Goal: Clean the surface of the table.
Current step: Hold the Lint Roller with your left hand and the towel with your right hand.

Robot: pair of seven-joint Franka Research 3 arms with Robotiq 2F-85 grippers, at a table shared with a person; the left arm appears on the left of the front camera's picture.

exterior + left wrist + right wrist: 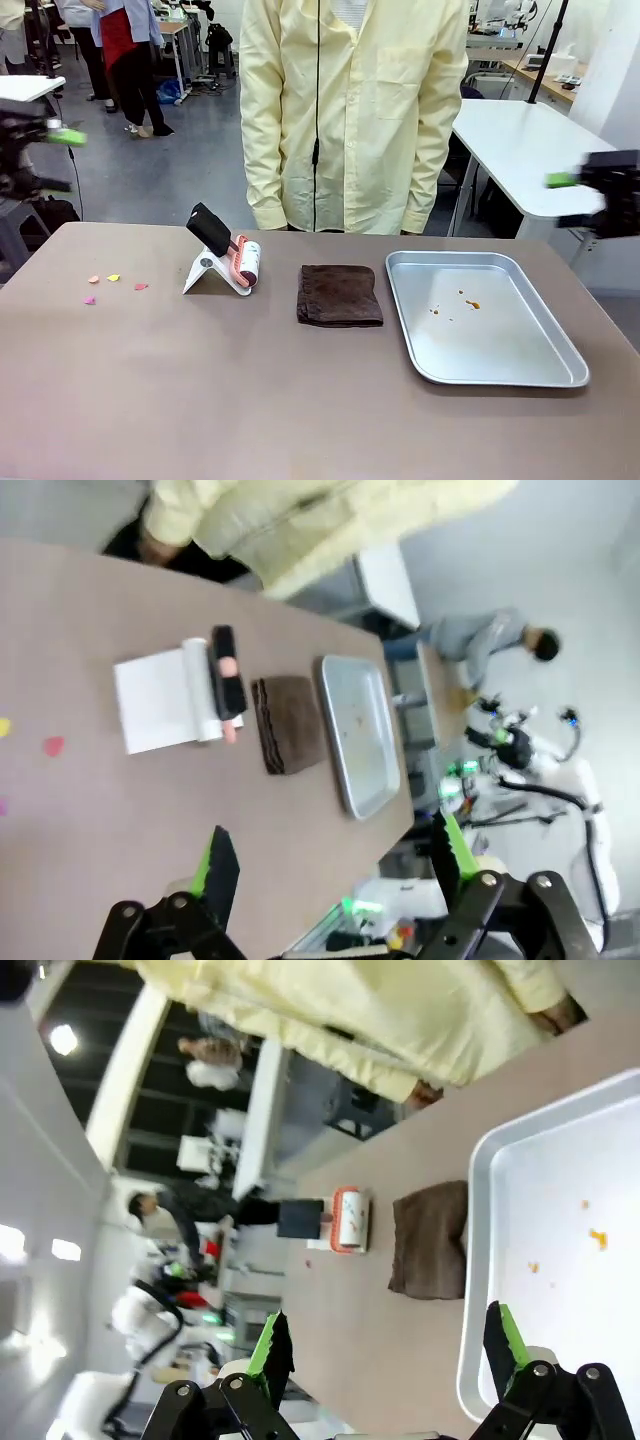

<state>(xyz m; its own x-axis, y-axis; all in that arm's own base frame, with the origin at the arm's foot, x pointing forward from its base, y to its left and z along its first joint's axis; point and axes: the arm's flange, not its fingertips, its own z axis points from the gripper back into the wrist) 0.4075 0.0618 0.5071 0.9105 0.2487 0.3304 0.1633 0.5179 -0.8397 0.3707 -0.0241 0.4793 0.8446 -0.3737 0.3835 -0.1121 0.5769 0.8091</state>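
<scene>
The brown-taupe table [200, 400] carries a few small pink and yellow scraps [112, 285] at its left. A lint roller [243, 262] with a black handle rests on a white stand near the middle. Beside it lies a folded dark brown cloth [339, 294], also seen in the left wrist view [290, 723] and the right wrist view [432, 1240]. My left gripper [62, 134] hovers high off the table's left edge, open and holding nothing [335, 865]. My right gripper [575, 181] hangs above the right edge, open and holding nothing [388, 1345].
A silver metal tray [480, 318] with orange crumbs [468, 301] sits on the right of the table. A person in a pale yellow shirt [350, 110] stands at the far edge, hands off the table. White tables [520, 150] stand behind.
</scene>
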